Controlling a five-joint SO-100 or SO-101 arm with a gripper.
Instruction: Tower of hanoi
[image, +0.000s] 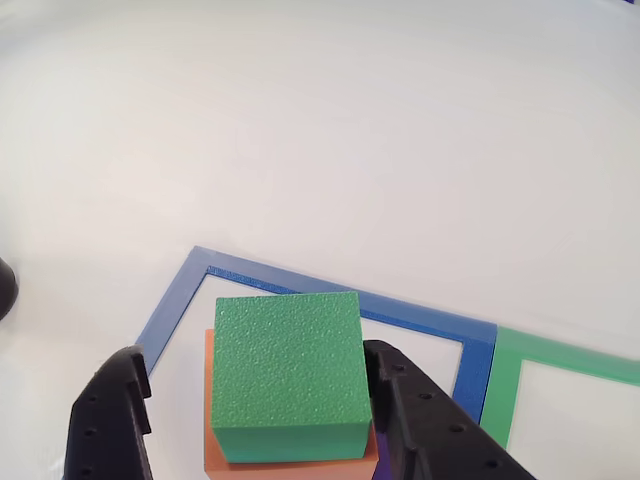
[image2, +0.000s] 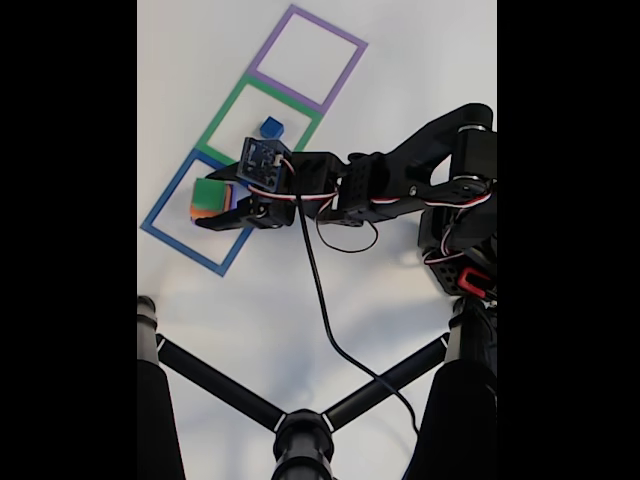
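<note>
your gripper (image: 262, 425) sits with its jaws apart, one black finger on each side of the green block (image: 288, 372) in the other view. the right finger looks close against the block's side; the left one stands off with white table (image: 320, 120) showing between. nothing is clamped.

the green block is a pebbly-textured foam cube, stacked on a flatter orange block (image: 212, 440) that sticks out past it on the left and along the near edge. a sliver of purple (image: 378, 472) shows just under the orange at the bottom. the stack lies inside the blue square frame (image: 300, 283).

in the fixed view the stack (image2: 207, 198) sits in the blue frame (image2: 165, 236), under the gripper (image2: 222, 215). a small blue cube (image2: 270, 127) rests in the green frame (image2: 225, 112) next door, just beyond the wrist. a purple frame (image2: 305, 55) follows it. a black cable (image2: 320, 290) trails from the arm across the table, and black stand legs (image2: 215, 385) cross the near side.
</note>
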